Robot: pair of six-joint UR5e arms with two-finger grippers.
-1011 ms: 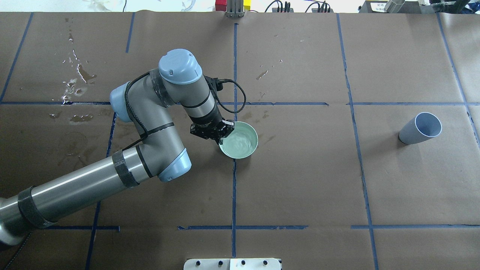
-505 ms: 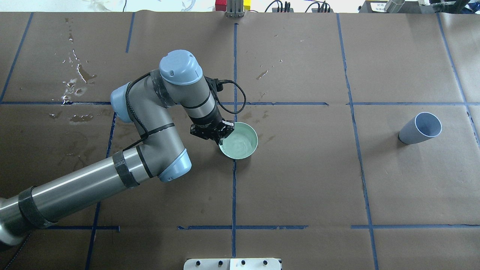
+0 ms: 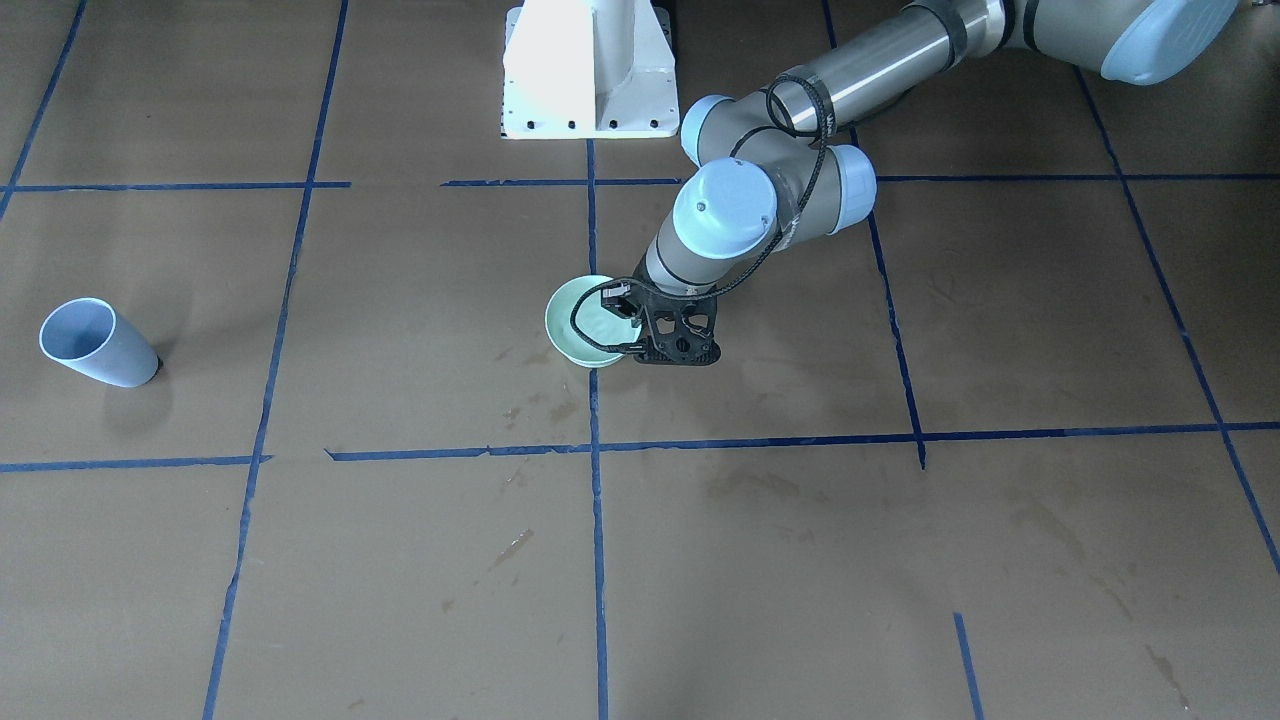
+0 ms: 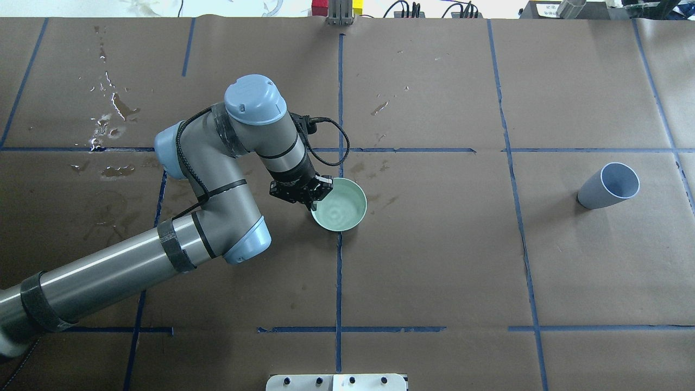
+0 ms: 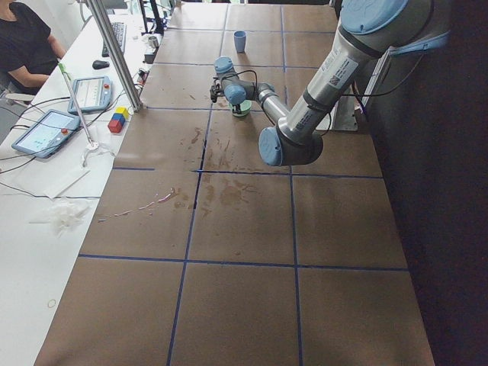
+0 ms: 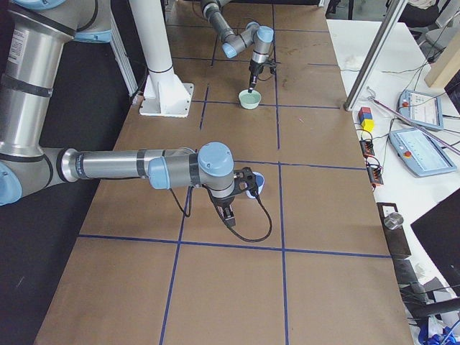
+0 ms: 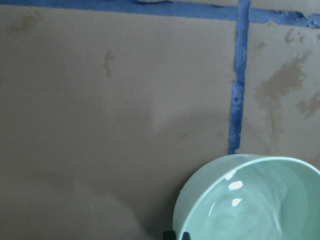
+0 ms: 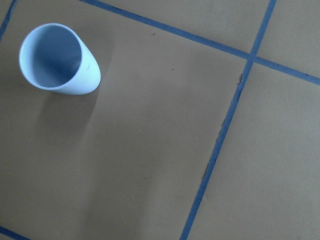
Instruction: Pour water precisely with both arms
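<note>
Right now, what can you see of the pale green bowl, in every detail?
The bowl is round, pale green and glossy, like ceramic or plastic. It is upright over a blue tape line and holds shallow clear water with bright reflections. The left gripper pinches its rim on the robot's left side.

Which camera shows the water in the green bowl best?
The left wrist view: the water is close, its shiny ripples plain. Overhead shows it smaller; the front view has the left gripper partly before the bowl; side views show specks.
</note>
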